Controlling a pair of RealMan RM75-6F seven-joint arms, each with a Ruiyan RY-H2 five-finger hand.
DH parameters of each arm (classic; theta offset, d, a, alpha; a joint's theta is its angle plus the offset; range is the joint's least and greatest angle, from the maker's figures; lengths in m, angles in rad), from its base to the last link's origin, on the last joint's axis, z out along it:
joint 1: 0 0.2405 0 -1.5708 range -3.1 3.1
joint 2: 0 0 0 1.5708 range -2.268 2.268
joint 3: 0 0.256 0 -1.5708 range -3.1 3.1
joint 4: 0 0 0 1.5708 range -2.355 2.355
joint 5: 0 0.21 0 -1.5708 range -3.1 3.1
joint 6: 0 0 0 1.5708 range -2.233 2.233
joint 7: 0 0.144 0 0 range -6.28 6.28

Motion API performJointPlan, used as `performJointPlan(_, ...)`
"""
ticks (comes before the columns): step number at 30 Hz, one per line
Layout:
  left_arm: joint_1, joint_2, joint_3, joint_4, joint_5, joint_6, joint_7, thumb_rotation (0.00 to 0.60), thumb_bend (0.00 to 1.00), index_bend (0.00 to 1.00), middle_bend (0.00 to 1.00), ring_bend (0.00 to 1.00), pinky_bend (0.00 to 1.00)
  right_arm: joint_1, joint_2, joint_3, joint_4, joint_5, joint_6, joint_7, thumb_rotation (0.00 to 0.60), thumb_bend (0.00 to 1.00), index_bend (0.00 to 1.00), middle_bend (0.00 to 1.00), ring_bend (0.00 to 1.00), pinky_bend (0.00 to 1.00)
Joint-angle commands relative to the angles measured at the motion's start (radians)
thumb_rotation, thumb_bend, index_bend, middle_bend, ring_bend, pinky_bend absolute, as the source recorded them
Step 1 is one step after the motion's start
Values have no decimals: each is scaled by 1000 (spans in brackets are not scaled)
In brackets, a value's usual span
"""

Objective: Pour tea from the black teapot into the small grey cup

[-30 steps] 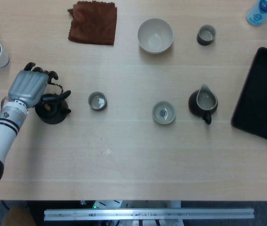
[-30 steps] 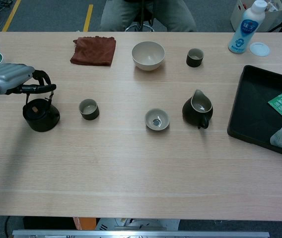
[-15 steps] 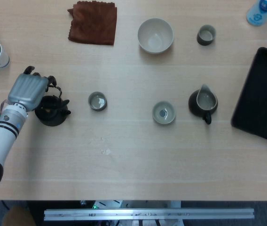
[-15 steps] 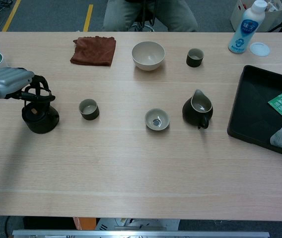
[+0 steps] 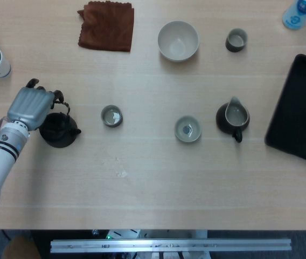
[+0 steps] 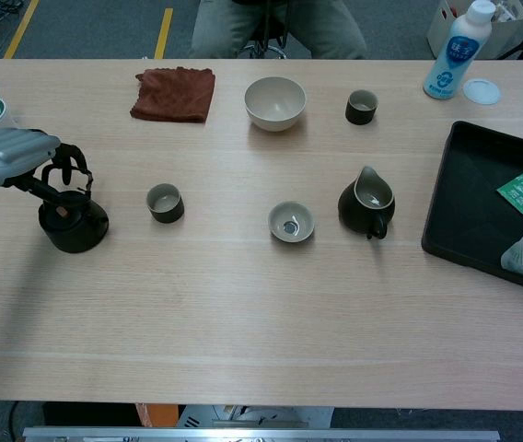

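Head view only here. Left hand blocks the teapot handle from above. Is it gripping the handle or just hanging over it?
Observer: Gripping. Chest view shows the left hand with its fingers curled around the handle of the black teapot.
Operator: Pot lifted or down?
Observer: Down, it seems: from the side it stands upright with its base on the table.
Operator: Anyone near the far edge?
Observer: Yes, a person sits just behind it.
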Motion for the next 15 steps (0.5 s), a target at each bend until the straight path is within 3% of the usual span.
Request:
performJointPlan(1, 2, 0, 2, -1, 5, 8, -2, 297, 207, 295, 433, 296, 96, 0, 0, 0, -1, 0, 0, -1, 600, 0, 429, 363, 209, 229)
performJointPlan(15, 11, 24, 31, -61, 62, 81, 69, 247, 207, 357, 478, 332, 96, -1, -1, 1, -3, 1, 0, -5, 600, 0, 429, 362, 210, 229)
